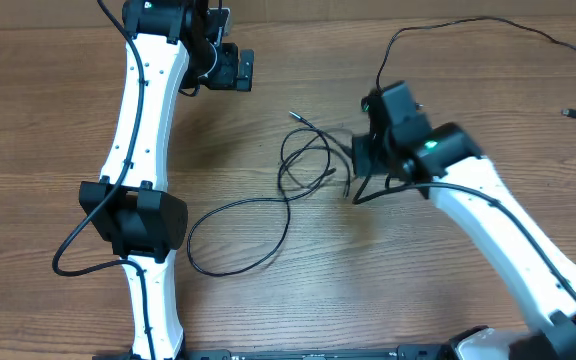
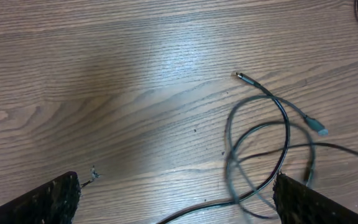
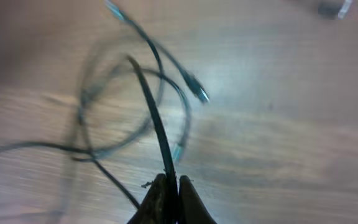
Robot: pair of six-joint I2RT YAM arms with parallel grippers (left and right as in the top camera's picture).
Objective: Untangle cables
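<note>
Untangling is judged barely begun: the cables (image 1: pixel 303 165) are seen looped over one another in the middle of the table (image 1: pixel 48 120), with one strand pinched between the closed fingers of the right gripper (image 3: pixel 169 190), while the left gripper (image 2: pixel 179 196) is held wide apart and empty near the loops.

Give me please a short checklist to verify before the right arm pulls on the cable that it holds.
1. Right hand shut on a cable strand: ok.
2. Only one strand in that grip: cannot tell; the wrist view is blurred and another strand passes close by.
3. Left hand open and empty: ok.
4. Loops of the cables separated: not ok, they cross one another.
5. Silver-tipped plug lying free on the table: ok.
</note>
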